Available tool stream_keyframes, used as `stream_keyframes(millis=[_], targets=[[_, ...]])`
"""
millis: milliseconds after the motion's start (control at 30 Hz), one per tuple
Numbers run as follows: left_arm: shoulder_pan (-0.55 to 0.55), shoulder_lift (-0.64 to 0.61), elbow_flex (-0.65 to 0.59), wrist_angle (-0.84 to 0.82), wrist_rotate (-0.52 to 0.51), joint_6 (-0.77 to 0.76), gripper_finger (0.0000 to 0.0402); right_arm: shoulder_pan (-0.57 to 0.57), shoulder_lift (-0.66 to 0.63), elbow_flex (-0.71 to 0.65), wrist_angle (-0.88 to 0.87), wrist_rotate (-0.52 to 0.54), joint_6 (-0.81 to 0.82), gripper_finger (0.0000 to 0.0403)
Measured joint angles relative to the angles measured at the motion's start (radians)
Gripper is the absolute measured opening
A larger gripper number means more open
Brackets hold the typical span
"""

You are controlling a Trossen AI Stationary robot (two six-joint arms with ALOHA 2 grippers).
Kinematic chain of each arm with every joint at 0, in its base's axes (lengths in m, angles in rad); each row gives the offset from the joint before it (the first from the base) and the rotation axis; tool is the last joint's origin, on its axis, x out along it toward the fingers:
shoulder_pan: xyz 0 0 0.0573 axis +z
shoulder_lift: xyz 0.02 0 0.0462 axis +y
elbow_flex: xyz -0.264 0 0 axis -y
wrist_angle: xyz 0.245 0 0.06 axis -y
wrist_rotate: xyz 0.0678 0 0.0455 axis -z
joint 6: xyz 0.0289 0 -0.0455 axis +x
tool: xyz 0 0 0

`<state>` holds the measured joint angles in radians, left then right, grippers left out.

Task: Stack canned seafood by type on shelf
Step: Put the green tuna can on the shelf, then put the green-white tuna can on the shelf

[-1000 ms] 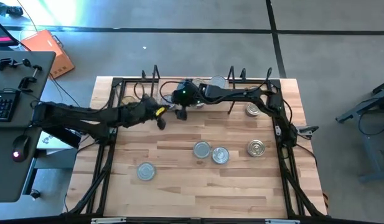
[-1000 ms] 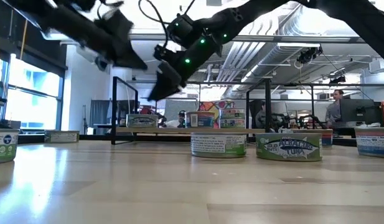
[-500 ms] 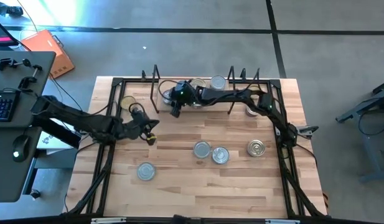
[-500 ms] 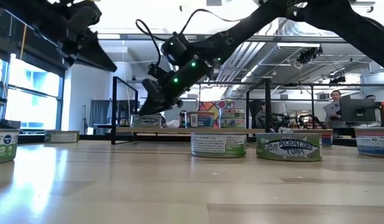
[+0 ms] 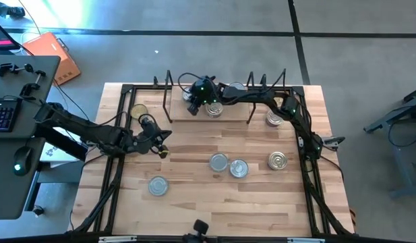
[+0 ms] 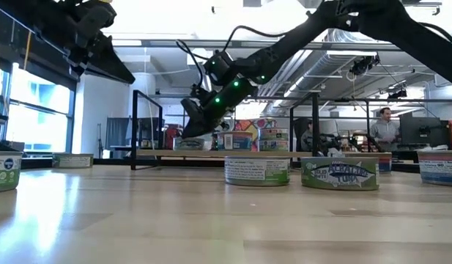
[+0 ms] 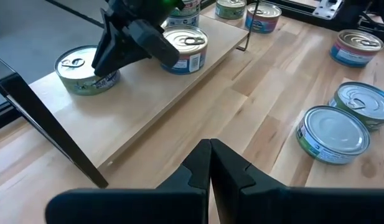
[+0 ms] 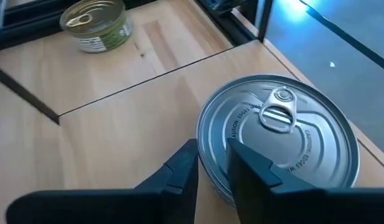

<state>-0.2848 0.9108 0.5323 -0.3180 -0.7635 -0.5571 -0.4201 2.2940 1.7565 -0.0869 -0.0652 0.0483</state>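
The shelf (image 5: 194,116) is a low wooden board with black wire uprights at the table's far side. It carries several tins, among them a silver-topped one (image 5: 214,108). My right gripper (image 8: 211,163) slants down over the shelf's left end, shut on a silver-topped tin (image 8: 276,140), also seen in the left wrist view (image 7: 86,68). My left gripper (image 7: 210,146) hovers shut and empty above the table, left of centre (image 5: 164,150). A gold-topped tin (image 8: 95,25) stands on the table beside the shelf's left end. My right gripper has the tin's rim (image 8: 215,134) on the side nearest it between its two fingers. One finger (image 8: 254,168) lies over the lid's edge and the other (image 8: 182,168) stands outside the wall. The fingers slant down from above. The tin sits flat on the shelf board.
Loose tins stand on the table: two side by side in the middle (image 5: 219,162) (image 5: 239,169), one right of them (image 5: 278,160), one near left (image 5: 158,185), two by the shelf's right end (image 5: 274,120). A black frame (image 5: 120,135) borders the table's sides.
My right gripper has gone toward the far edge, over the shelf's left end, and come down onto the tin there. My left gripper has drawn back toward the table's left and near edges, then kept still.
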Motion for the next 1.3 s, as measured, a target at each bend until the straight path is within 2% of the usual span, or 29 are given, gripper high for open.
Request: stream_keyframes(millis=[500,700,800,867,1000,1167,1300], targets=[[0.0,0.0,0.0,-0.009,-0.001,-0.014,0.0,0.035,-0.012,0.061,0.007,-0.014,-0.041,0.0071],[-0.042,0.0,0.0,-0.078,-0.026,-0.081,0.0,0.091,-0.14,0.047,-0.154,0.106,-0.188,0.0071],[-0.089,0.001,0.0,-0.119,-0.07,-0.141,0.0,0.14,-0.221,0.0,-0.274,0.209,-0.275,0.0071],[-0.128,0.002,0.0,-0.145,-0.109,-0.18,0.0,0.171,-0.28,-0.063,-0.328,0.269,-0.318,0.007],[-0.203,0.005,-0.02,-0.143,-0.171,-0.243,0.0,0.229,-0.452,-0.26,-0.319,0.287,-0.338,0.007],[-0.244,0.006,-0.066,-0.156,-0.219,-0.37,0.0,0.361,-0.673,-0.576,-0.185,0.331,-0.224,0.007],[-0.207,0.006,-0.076,-0.242,-0.21,-0.515,0.0,0.526,-0.789,-0.782,-0.024,0.417,-0.1,0.007]])
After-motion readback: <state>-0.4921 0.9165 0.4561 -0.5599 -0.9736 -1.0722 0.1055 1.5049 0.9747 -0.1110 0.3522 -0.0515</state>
